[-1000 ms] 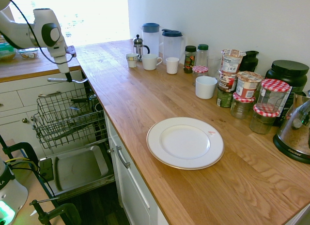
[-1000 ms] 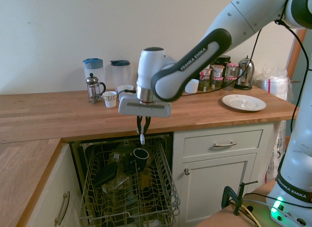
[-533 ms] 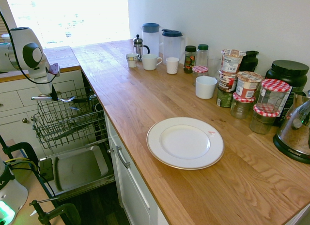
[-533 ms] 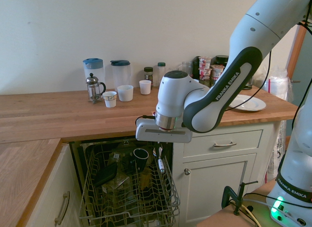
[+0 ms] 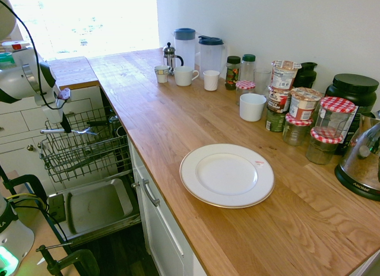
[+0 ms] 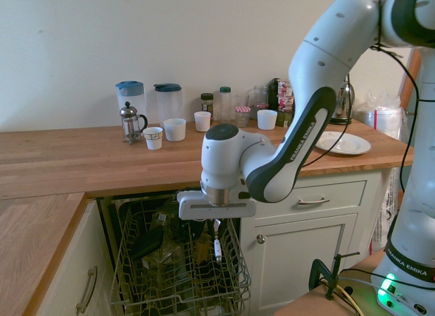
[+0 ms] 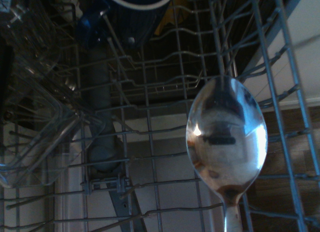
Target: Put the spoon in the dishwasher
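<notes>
White glossy arm (image 6: 306, 119) with dark grey joint bands, white "FRANKA EMIKA" lettering, and a flat grey wrist flange.

The spoon (image 6: 217, 248) hangs from the gripper (image 6: 216, 224) over the dishwasher (image 6: 178, 261) rack, right of the mug (image 7: 135, 0).

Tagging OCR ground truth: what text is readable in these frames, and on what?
"FRANKA EMIKA": on the arm's forearm link.
"FRANKA EMIKA": on the arm's base column.
Kettle base print: too blurred to read.
Jar and tub labels on the counter: too small to read.
Wrist view: no text.
</notes>
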### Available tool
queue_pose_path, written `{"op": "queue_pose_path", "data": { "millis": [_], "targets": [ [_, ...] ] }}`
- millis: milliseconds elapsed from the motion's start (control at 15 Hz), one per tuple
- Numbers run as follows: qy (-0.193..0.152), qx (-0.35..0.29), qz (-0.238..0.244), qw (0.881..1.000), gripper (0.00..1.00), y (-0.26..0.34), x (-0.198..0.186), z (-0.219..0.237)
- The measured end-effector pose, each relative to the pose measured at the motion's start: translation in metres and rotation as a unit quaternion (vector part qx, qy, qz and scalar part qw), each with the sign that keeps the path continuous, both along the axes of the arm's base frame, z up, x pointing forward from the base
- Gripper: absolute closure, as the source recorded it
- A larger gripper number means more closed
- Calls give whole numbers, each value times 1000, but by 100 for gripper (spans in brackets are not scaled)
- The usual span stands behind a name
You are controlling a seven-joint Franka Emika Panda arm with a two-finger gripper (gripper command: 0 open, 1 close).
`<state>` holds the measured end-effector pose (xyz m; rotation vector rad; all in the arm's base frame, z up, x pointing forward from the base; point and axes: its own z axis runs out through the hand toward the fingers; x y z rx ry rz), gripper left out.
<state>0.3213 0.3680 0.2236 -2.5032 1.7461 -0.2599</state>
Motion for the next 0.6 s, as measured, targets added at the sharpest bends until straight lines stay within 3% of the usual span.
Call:
{"op": "queue_pose_path", "data": {
  "millis": [533,600],
  "targets": [
    [44,-5,-10,999,100,2,30,-104],
    [43,-5,-13,999,0,2,35,-111]
  ]
}}
